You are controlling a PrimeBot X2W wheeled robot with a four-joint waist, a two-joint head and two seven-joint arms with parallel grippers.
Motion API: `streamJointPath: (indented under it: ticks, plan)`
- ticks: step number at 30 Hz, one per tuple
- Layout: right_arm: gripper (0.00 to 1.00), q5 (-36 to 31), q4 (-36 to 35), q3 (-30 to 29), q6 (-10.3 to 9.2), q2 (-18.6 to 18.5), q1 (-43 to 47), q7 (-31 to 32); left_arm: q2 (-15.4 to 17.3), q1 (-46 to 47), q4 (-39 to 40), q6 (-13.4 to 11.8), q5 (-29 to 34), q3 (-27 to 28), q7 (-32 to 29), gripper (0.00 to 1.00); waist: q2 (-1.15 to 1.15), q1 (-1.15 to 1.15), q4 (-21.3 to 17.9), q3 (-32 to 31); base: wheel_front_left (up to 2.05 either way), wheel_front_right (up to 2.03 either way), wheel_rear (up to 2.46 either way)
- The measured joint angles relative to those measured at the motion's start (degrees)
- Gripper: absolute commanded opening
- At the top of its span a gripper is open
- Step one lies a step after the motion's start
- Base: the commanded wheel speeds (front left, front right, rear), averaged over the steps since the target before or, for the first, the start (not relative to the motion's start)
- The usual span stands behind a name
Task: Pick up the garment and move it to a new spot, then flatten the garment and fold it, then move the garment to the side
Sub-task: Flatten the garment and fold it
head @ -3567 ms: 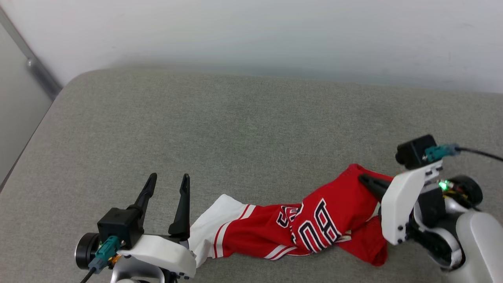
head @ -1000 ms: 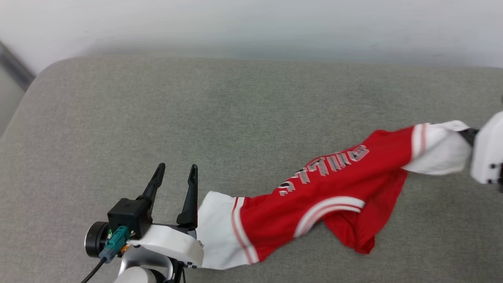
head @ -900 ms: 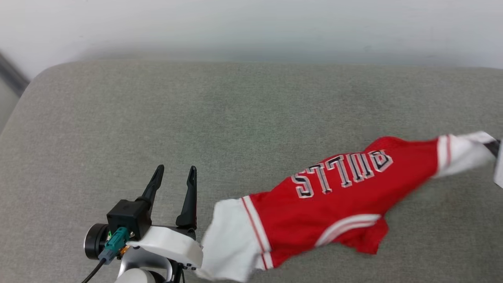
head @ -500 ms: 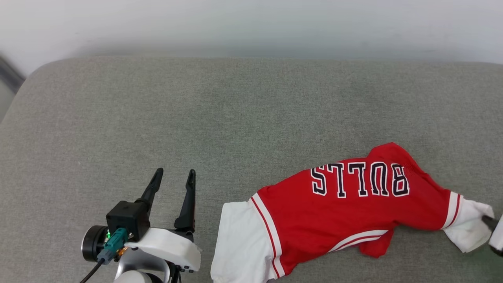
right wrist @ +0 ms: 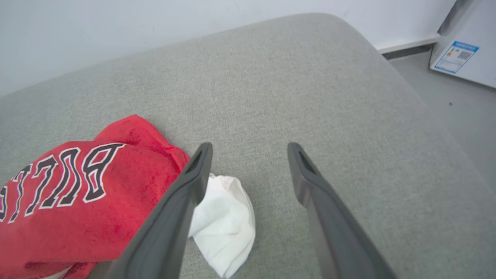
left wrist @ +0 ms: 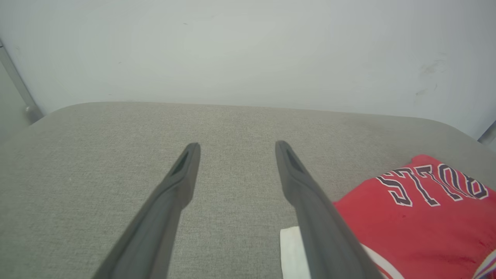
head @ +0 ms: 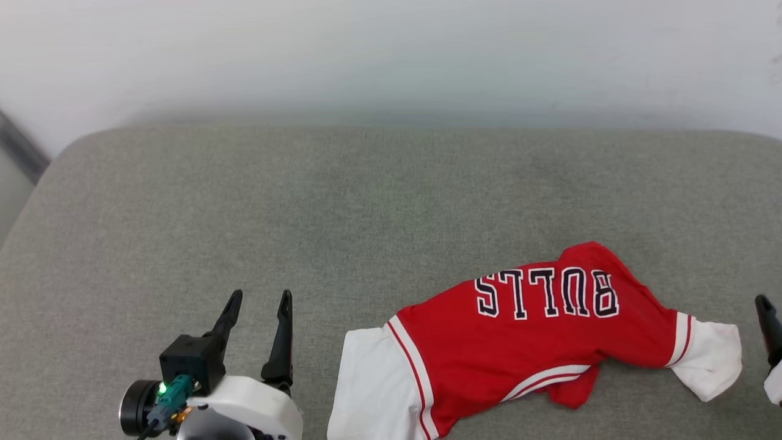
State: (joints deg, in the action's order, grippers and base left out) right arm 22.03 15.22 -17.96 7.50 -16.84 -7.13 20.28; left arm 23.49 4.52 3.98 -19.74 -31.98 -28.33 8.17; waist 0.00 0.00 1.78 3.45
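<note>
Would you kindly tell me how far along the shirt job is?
Done: the right gripper, which held the garment a moment ago, is open beside its white sleeve; the garment lies on the cushion. In hand: nothing; the left gripper is open too. Left: flattening the rumpled garment, folding it, moving it aside.

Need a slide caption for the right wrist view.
Right gripper open over the grey cushion, with the red BULLS jersey crumpled beside it, its white sleeve nearest.
</note>
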Motion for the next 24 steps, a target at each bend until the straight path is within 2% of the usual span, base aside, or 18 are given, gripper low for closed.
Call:
streamJointPath:
  ticks: [5,9,19,24]
  plan:
    - [1.00,-3.0,-6.2,3.1,0.00,0.5,3.1,-9.4,0.6,-1.8,0.2,-0.5,-0.6,0.3,-0.4,1.00,0.00,0.00,-0.5,-2.3,0.00,0.00,0.00]
    - [1.00,-4.9,-11.8,6.4,0.00,2.8,6.2,-13.6,1.2,-3.0,0.2,-1.0,-0.7,0.5,-0.7,1.00,0.00,0.00,-0.7,-3.8,0.00,0.00,0.00]
    - [1.00,-10.6,-25.0,12.3,0.01,9.3,14.7,-16.7,2.4,-5.3,-0.3,-2.2,-1.4,0.5,-2.3,1.00,0.00,0.00,-1.8,-5.5,0.00,0.00,0.00]
    - [1.00,-12.5,-29.7,14.2,0.00,11.0,17.3,-16.2,4.3,-4.4,-0.8,-1.3,-1.0,-2.6,-9.1,1.00,0.00,0.00,-2.8,-5.4,0.00,0.00,0.00]
